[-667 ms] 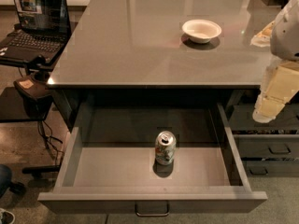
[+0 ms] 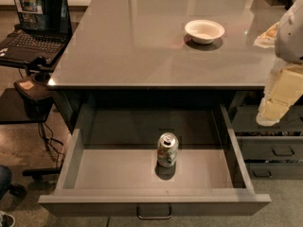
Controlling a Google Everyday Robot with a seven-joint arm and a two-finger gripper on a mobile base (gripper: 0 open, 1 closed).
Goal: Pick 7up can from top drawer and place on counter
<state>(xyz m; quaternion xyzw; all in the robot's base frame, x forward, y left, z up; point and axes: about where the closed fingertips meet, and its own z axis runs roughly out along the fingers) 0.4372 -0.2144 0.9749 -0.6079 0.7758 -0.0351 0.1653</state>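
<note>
The 7up can [image 2: 167, 149] stands upright on the floor of the open top drawer [image 2: 118, 171], near its middle, with its silver pull-tab top facing up. The drawer is pulled far out from under the grey counter [image 2: 142, 41], and its dark handle [image 2: 154, 214] shows at the front. My gripper [image 2: 271, 113] hangs at the right edge of the view, cream-coloured and pointing down. It is beside the drawer's right wall, well to the right of the can and higher than it, touching nothing.
A white bowl [image 2: 204, 30] sits on the counter at the back right, and a pale finger of my gripper shows near the counter's right edge. A laptop [image 2: 33, 22] on a black stand is at the left. Narrower shut drawers [image 2: 274, 150] are at the lower right.
</note>
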